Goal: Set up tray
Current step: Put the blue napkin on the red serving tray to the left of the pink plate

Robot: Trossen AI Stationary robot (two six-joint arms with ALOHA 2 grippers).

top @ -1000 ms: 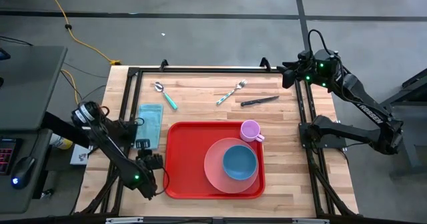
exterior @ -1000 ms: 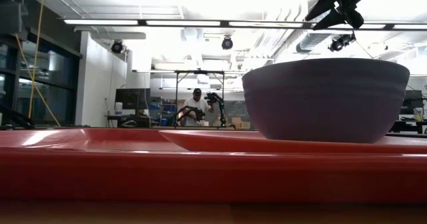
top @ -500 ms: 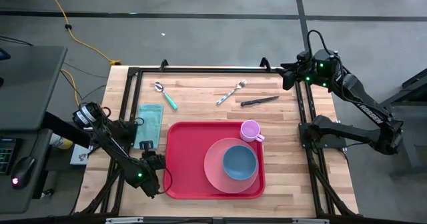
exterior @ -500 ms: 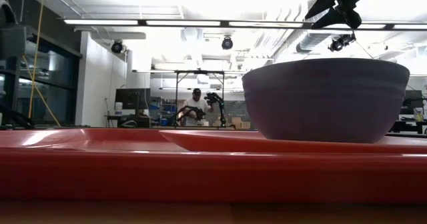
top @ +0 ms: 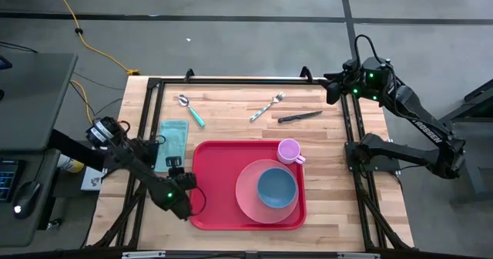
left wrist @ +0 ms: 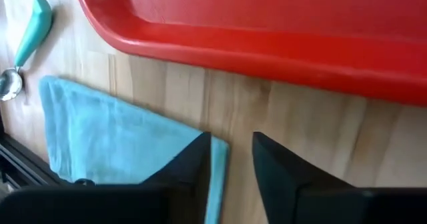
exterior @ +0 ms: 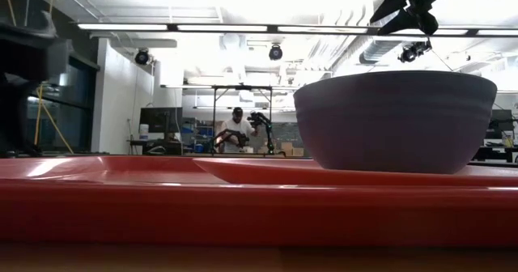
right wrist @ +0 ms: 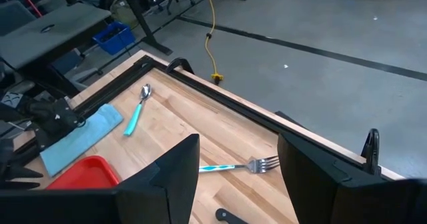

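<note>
At lower left of the high view, the left pincer (top: pixel 179 176) has shifted toward the near corner of the blue cloth (top: pixel 172 144), fingers parted and empty, beside the tray (top: pixel 212 186) lying centrally on the surface (top: pixel 231 109), so the cloth remains unplaced.

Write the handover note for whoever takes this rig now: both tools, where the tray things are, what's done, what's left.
Left tool: open, empty, over the blue cloth corner beside the tray.
Right tool: open, empty, parked high over the table's far right corner.
Done: pink plate, blue bowl and pink cup are on the tray.
Left: cloth, spoon, fork and knife lie on the table.
</note>
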